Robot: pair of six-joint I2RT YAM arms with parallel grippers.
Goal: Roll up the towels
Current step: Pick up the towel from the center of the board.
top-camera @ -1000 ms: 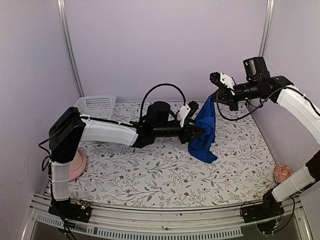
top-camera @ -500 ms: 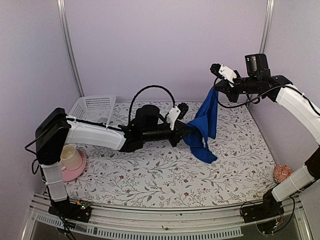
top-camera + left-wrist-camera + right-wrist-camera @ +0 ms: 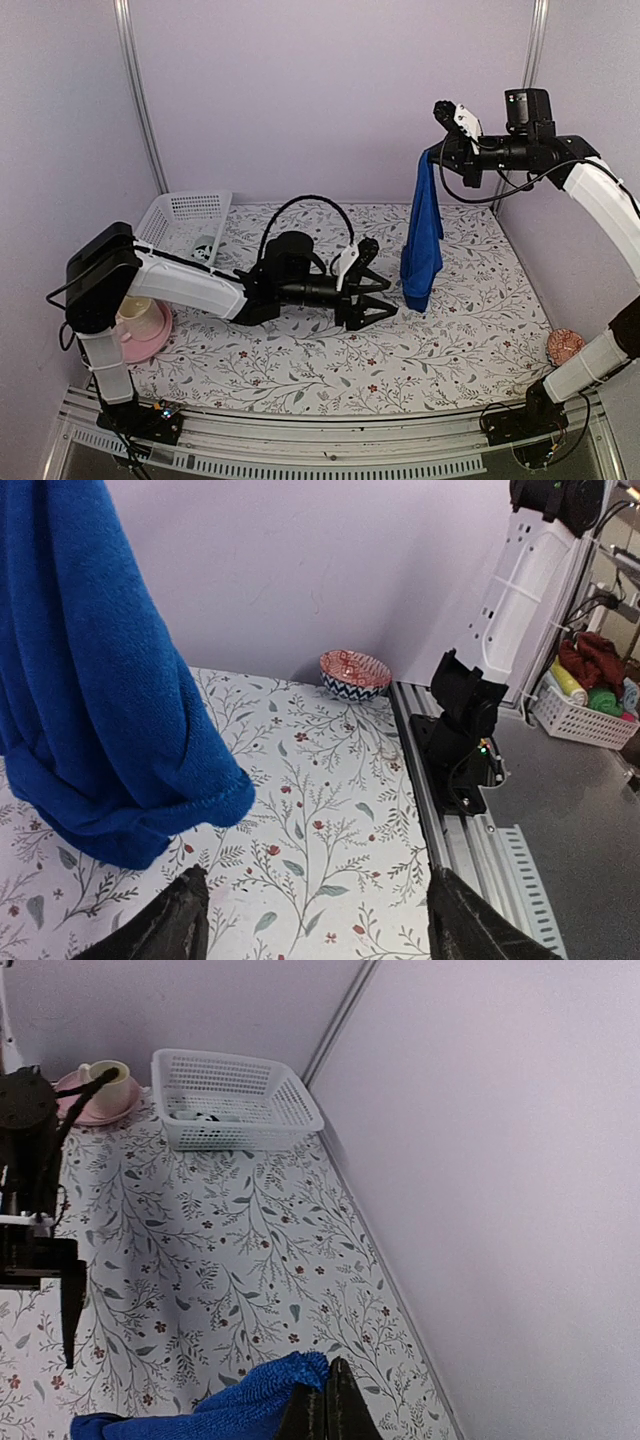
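The right pincer [image 3: 436,156] is clamped on the top of the blue towel [image 3: 422,235], which hangs beside our left pincer [image 3: 386,300], jaws apart over the surface [image 3: 300,350], so we risk it slipping and landing bunched.

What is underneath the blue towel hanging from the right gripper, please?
Only the floral table cover shows beneath the blue towel, which the right gripper pinches. Its bunched lower end hides the spot directly below, so whether it touches cannot be told.

The table [image 3: 300,365] is viewed from above and behind — the blue towel [image 3: 423,235], shared by all views, is seen close by each wrist's fingers [image 3: 165,925].
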